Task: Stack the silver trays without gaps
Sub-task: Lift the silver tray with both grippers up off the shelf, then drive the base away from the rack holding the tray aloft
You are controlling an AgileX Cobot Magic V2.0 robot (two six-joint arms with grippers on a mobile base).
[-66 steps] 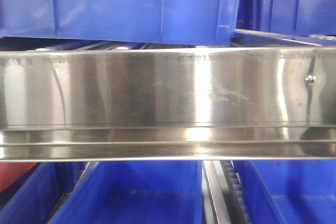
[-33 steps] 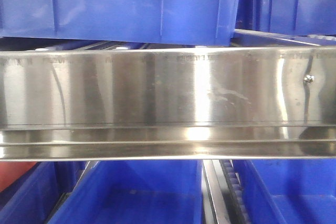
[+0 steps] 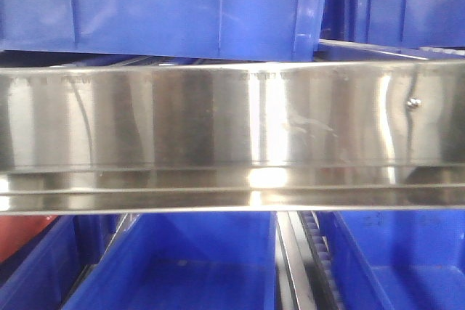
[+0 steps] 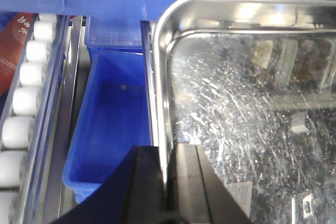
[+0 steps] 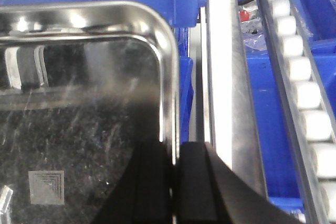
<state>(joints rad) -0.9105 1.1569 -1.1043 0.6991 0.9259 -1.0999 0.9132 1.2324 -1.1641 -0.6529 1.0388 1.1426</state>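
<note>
At your far left, seen from the left wrist, a line of white rollers [image 4: 21, 103] runs beside an open blue bin [image 4: 113, 114] that sits lower than the tray. Just right of that bin, your left gripper [image 4: 167, 182] pinches the left rolled rim of the silver tray [image 4: 247, 119]. One dark finger is outside the rim and one inside, so the jaws are narrow with only the rim between them. The tray is shiny and scratched, and its rounded far-left corner is in view. Seen from the right wrist, your right gripper [image 5: 173, 182] clamps the tray's right rim the same way, jaws narrow on the metal. Just right of it a bright metal strip [image 5: 226, 77] runs away from you, and further right lies a second roller line [image 5: 302, 87]. On the front camera, a long brushed-steel shelf rail [image 3: 218, 121] fills the middle, with a screw [image 3: 413, 103] near its right end. An upper blue bin [image 3: 182, 12] shows above it and a lower blue bin [image 3: 182, 266] below.
</note>
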